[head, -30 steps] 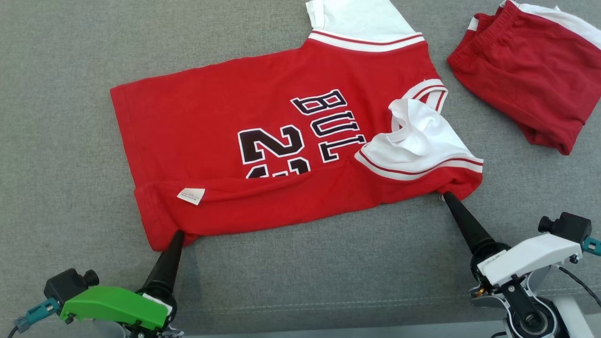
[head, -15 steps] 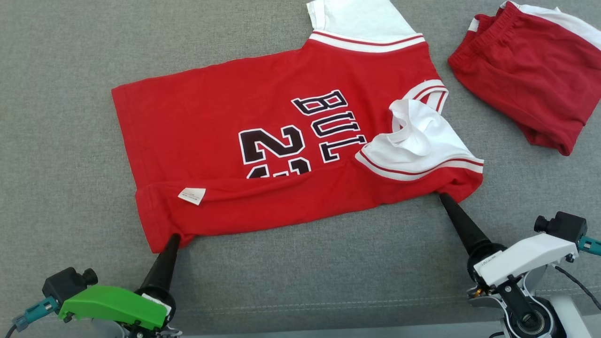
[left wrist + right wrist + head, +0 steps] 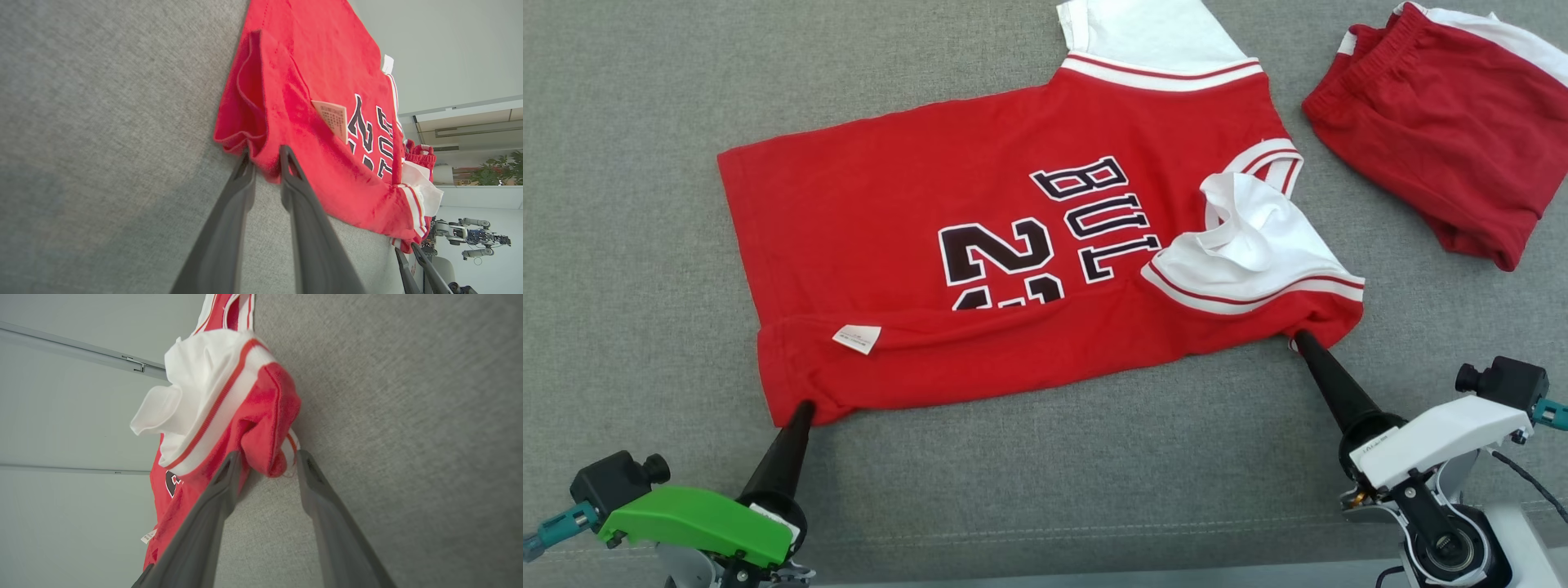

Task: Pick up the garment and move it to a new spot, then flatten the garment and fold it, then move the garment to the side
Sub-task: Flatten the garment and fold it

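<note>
Near left: the left end effector (image 3: 803,407) is set at the near-left corner of the garment (image 3: 980,204). Its dark fingers (image 3: 231,212) are drawn narrow, and the red hem corner is pinched between the tips. The garment, a red jersey with white sleeves, is spread over the middle of the grey tabletop (image 3: 629,245), with the hem to the left and the neck end to the right. Most of it is laid flat. The near edge is folded over onto the front, so the black-and-white numerals (image 3: 1001,257) are partly covered, and a small white label (image 3: 855,339) is exposed on the fold. One white sleeve (image 3: 1250,237) is crumpled on top at the near right. Near right: the right end effector (image 3: 1298,335) is placed at the jersey's near-right corner. Its fingers (image 3: 206,522) are held wide, one on either side of the bunched red cloth, and no firm pinch can be made out. Far right: a second red piece of clothing (image 3: 1437,122), with white trim, is lying apart from the jersey.
</note>
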You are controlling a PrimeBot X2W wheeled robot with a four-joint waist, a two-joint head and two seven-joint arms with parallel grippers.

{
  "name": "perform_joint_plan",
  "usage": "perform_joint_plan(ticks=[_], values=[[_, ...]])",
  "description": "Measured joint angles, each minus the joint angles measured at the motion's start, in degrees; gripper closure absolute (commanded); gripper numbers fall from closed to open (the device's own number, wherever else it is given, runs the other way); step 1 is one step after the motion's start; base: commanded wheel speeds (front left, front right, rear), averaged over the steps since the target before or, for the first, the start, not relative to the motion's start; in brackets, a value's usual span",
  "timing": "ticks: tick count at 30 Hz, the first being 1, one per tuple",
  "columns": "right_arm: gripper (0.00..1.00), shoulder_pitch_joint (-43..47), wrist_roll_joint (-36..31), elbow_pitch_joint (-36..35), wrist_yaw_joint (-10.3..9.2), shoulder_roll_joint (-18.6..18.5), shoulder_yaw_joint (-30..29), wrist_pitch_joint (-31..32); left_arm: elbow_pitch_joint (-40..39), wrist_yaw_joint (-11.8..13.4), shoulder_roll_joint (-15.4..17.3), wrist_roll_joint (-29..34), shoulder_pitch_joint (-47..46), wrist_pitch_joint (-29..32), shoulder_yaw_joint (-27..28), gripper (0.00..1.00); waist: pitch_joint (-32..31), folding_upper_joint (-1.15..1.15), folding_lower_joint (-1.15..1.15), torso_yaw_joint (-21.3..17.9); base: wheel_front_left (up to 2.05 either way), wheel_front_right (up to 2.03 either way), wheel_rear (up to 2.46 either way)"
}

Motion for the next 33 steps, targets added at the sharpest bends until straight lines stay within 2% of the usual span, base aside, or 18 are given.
perform_joint_plan(ticks=[2, 5, 7, 9, 14, 18, 22, 31, 33], values=[[0.50, -0.3, -0.4, 0.1, 0.44, -0.4, -0.1, 0.0, 0.0, 0.0, 0.3, 0.1, 0.0, 0.0, 0.2, 0.73, 0.0, 0.00, 0.00, 0.0, 0.00, 0.00, 0.00], [0.62, -0.8, -0.7, 0.1, 0.53, -1.0, -0.2, 0.0, 0.0, 0.0, 0.5, 0.1, 0.0, 0.0, 0.5, 0.73, 0.0, 0.00, 0.00, -0.1, 0.00, 0.00, 0.00], [0.76, -0.8, -1.2, 0.1, 0.60, -1.6, -0.3, 0.0, 0.0, 0.0, 0.5, 0.1, 0.0, 0.0, 0.8, 0.73, 0.1, 0.00, 0.00, -0.2, 0.00, 0.00, 0.00], [0.99, -0.8, -1.2, 0.1, 0.97, -2.1, -0.3, 0.1, 0.0, 0.0, 0.6, 0.1, -0.1, 0.0, 1.0, 0.75, 0.1, 0.00, 0.00, -0.3, 0.00, 0.00, 0.00], [1.00, -1.0, -2.6, 0.3, 1.70, -5.2, 0.2, 1.5, 0.0, 0.0, 1.7, 0.1, -0.1, 0.3, 1.8, 0.78, 0.1, 0.00, 0.00, -0.4, 0.00, 0.00, 0.00], [1.00, -1.3, -4.1, 0.6, 2.50, -9.3, 0.0, 3.3, -0.1, 0.1, 2.8, 0.1, -0.2, 0.5, 3.0, 0.79, 0.0, 0.00, 0.00, -0.6, 0.00, 0.00, 0.00], [1.00, -2.4, -4.6, 0.6, 2.59, -11.9, -1.3, 4.4, -0.2, 0.1, 3.6, 0.1, -0.8, 0.5, 3.4, 0.80, -0.1, 0.00, 0.00, -0.7, 0.00, 0.00, 0.00], [1.00, -2.7, -4.5, 1.4, 2.90, -12.8, -2.0, 6.2, -0.4, 0.1, 3.8, 0.1, -1.0, 1.2, 3.5, 0.80, -0.6, 0.00, 0.00, -0.6, 0.00, 0.00, 0.00], [0.71, -2.6, -4.5, 1.6, 2.90, -12.8, -1.7, 6.6, -0.4, 0.3, 3.8, 0.0, -1.0, 1.6, 3.3, 0.79, -0.6, 0.00, 0.00, -0.5, 0.00, 0.00, 0.00]])
